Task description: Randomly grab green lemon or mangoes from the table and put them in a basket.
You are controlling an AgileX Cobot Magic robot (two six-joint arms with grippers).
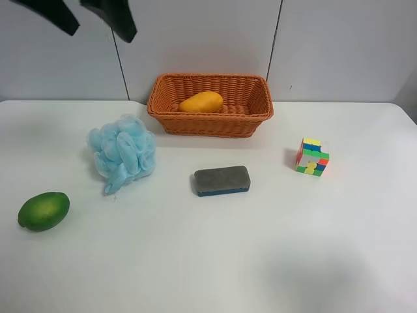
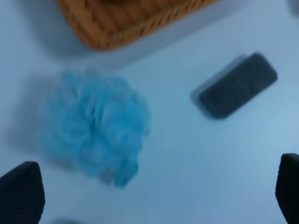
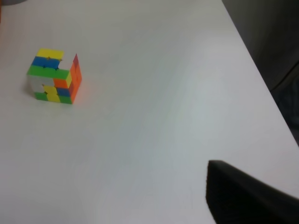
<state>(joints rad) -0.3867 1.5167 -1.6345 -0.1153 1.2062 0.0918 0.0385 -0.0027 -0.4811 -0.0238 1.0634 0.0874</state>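
Exterior high table (image 1: 208,261): white, bearing everything.
Basket (image 1: 210,122): at the far edge, mango (image 1: 201,102) lying inside.
Sponge (image 1: 122,152): blue, between basket and lemon.
Lemon (image 1: 43,210): on the table, well apart from basket.
Eraser (image 1: 221,180): grey, beside sponge.
Cube (image 1: 312,156): alone.
Left gripper (image 2: 154,191): spread wide, empty, over sponge.
Right gripper: one dark finger (image 3: 247,196) seen; cannot tell.

Three views of one white table (image 1: 215,261): one high and wide, two from the wrists.

The exterior high camera looks down from the front onto the whole top, with the basket (image 1: 210,104) at the far edge. The left wrist camera, blurred, hangs above the blue bath sponge (image 2: 96,126) beside the basket (image 2: 126,21), sharing the grey eraser (image 2: 236,86) with the high view. The right wrist camera looks obliquely, closer, at the puzzle cube (image 3: 54,76), to the basket's other side.
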